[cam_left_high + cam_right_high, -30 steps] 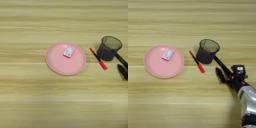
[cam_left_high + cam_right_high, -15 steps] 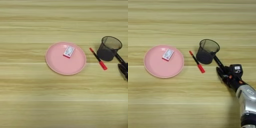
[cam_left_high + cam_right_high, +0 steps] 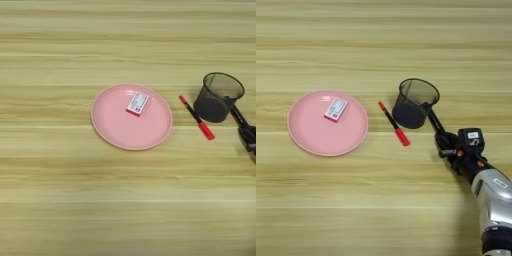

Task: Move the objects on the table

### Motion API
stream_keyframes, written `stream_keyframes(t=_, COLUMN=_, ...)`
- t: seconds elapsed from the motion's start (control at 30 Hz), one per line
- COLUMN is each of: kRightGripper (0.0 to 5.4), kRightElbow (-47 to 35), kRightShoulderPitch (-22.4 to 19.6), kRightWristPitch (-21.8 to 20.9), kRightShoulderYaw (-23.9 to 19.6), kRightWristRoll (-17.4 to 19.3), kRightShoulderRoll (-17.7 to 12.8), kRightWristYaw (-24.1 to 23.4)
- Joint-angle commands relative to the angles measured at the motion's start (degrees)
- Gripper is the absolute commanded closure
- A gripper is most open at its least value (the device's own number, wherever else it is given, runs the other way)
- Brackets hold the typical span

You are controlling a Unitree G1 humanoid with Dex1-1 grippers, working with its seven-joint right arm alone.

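The broad light wood table (image 3: 381, 40) with yellowish grain stripes has wide bare stretches along the top, the bottom and the left; everything on it sits in a band across the middle. A wide round pink plate (image 3: 308, 137) lies left of centre and carries a small white rectangular box with red print (image 3: 336, 109) in its upper right part, inside the rim. Right of the plate, apart from it, a slim marker pen with a red cap (image 3: 394, 129) lies slanted on the wood. Just beside it stands a black mesh cup (image 3: 414, 102), upright, with nothing visible inside. The right gripper (image 3: 443, 136) reaches in from the lower right on a silver forearm (image 3: 496, 195); it holds a long black pen (image 3: 434, 121), whose tip reaches against the cup's lower side
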Motion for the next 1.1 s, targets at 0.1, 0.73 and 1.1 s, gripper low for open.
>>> stream_keyframes(t=0.1, kRightGripper=4.23, kRightElbow=-1.44, kRightShoulderPitch=-0.79, kRightWristPitch=1.30, kRightShoulderYaw=-0.77, kRightWristRoll=-1.19, kRightShoulderRoll=-5.55, kRightWristYaw=-0.72)
stream_keyframes(t=0.73, kRightGripper=4.24, kRightElbow=-5.66, kRightShoulderPitch=-0.93, kRightWristPitch=3.70, kRightShoulderYaw=-1.52, kRightWristRoll=-2.01, kRightShoulderRoll=-10.65, kRightWristYaw=1.12)
stream_keyframes(t=1.1, kRightGripper=4.24, kRightElbow=-8.67, kRightShoulderPitch=-1.56, kRightWristPitch=5.53, kRightShoulderYaw=-1.87, kRightWristRoll=-3.00, kRightShoulderRoll=-15.04, kRightWristYaw=2.88)
